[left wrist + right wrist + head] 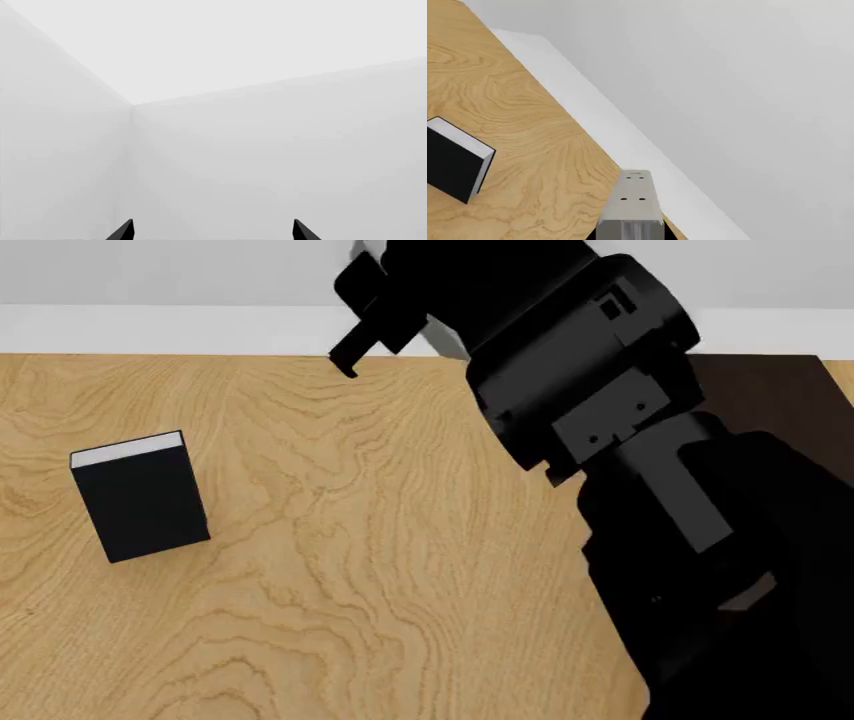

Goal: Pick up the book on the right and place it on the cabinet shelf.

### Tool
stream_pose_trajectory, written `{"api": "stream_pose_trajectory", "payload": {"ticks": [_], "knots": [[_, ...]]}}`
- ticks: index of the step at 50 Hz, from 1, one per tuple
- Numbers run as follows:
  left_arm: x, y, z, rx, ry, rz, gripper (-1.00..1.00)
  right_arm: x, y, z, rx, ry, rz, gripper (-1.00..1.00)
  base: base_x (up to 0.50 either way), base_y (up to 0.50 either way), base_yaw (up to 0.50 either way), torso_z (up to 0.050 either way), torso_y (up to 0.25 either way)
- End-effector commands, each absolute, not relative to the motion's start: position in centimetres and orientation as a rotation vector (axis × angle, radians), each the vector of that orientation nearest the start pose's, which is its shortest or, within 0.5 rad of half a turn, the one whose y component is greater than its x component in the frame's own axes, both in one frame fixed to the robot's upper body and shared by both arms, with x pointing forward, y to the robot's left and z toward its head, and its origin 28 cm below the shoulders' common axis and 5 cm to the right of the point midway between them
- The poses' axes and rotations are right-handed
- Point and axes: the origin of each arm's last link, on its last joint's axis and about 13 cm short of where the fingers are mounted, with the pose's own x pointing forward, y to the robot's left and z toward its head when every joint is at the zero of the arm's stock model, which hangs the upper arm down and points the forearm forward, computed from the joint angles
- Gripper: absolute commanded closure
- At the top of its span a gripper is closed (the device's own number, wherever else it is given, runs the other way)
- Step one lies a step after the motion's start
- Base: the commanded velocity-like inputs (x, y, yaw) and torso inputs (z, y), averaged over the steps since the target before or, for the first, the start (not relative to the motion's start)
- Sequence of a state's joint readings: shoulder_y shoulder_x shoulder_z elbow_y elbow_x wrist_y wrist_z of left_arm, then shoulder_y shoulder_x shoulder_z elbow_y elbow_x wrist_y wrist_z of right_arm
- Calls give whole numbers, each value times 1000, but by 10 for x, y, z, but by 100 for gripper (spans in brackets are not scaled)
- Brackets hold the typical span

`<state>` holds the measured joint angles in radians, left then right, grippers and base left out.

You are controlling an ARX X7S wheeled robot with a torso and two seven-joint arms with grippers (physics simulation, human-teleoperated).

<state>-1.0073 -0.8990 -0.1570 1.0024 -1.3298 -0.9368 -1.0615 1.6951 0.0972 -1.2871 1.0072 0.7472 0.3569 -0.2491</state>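
The book [635, 200], a plain light grey slab, shows clearly only in the right wrist view. It sits low between two dark slivers of the right gripper [627, 238], one against each side. The gripper looks clamped narrow on the book, held up above the far edge of the table [400, 590]. A few tiny dark specks show on the upper grey face, and the end face is a shade darker.

In the head view the bulky black right arm [627, 440] is raised across the right side and hides most of the book.

The left gripper [213, 232] is spread wide. Its two black pointed tips are well apart with nothing between them, and they face a bare pale wall corner.

The table is light wood with bold swirling grain. A black book [140, 495] with white page edges stands upright on it at the left, slightly tilted. It also shows in the right wrist view [454, 160].

A very dark brown cabinet [761, 390] sits at the far right behind the arm. Its shelf can't be made out.
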Motion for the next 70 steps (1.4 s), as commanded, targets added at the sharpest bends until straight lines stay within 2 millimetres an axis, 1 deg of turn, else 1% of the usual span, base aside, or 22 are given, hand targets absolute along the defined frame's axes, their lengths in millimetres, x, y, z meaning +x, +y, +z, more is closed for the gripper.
{"api": "stream_pose_trajectory", "payload": {"ticks": [1, 3, 4, 5, 9, 13, 15, 17, 19, 22, 23, 25, 27, 30, 43, 48, 51, 70], "knots": [[150, 262, 329, 117, -790, 278, -100, 437, -64, 327, -905, -121, 416, 100, 0, 0, 0, 0, 0], [149, 262, 330, 117, -794, 276, -100, 438, -63, 326, -908, -138, 423, 100, 0, 0, 0, 0, 0], [149, 261, 331, 117, -794, 278, -100, 438, -63, 326, -931, -154, 408, 100, 0, 0, 0, 0, 0], [148, 261, 332, 111, -800, 278, -100, 438, -63, 323, -946, -159, 441, 100, 0, 0, 0, 0, 0], [147, 260, 331, 102, -803, 275, -100, 440, -66, 318, -1053, -219, 408, 100, 0, 0, 0, 0, 3], [149, 259, 330, 92, -803, 271, -100, 441, -66, 315, -1077, -260, 402, 100, 0, 0, 0, 0, 0], [148, 259, 329, 90, -801, 268, -100, 441, -66, 313, -1115, -283, 395, 100, 0, 0, 0, 0, 5], [147, 259, 328, 88, -800, 270, -100, 441, -65, 310, -1211, -319, 386, 100, 0, 0, 0, 0, 0], [147, 259, 328, 86, -799, 273, -100, 442, -66, 306, -1224, -327, 360, 100, 0, 0, 0, 0, 0], [147, 259, 327, 81, -799, 272, -100, 442, -65, 302, -1292, -372, 318, 100, 0, 0, 0, 0, 3], [147, 259, 326, 76, -799, 272, -100, 442, -66, 298, -1245, -367, 301, 100, 0, 0, 0, 0, 0], [146, 259, 324, 70, -802, 273, -100, 442, -64, 291, -1312, -407, 291, 100, 0, 0, 0, 0, 0], [148, 260, 322, 62, -796, 276, -100, 442, -65, 283, -1278, -407, 269, 100, 0, 0, 0, 8, 0], [148, 259, 323, 61, -795, 273, -100, 442, -63, 274, -1312, -436, 263, 100, 0, 0, 0, 0, 3], [148, 257, 324, 64, -793, 269, -100, 441, -66, 240, -1330, -376, 252, 100, 0, 0, 0, 0, 2], [148, 256, 324, 63, -796, 265, -100, 439, -65, 227, -1367, -382, 273, 100, 0, 0, 0, 0, 2], [146, 256, 325, 64, -802, 263, -100, 438, -66, 216, -1386, -356, 298, 100, 0, 0, 0, 0, 0], [141, 257, 327, 63, -811, 261, -100, 432, -67, 182, -1427, -307, 325, 100, 0, 0, 0, 0, 2]]}}
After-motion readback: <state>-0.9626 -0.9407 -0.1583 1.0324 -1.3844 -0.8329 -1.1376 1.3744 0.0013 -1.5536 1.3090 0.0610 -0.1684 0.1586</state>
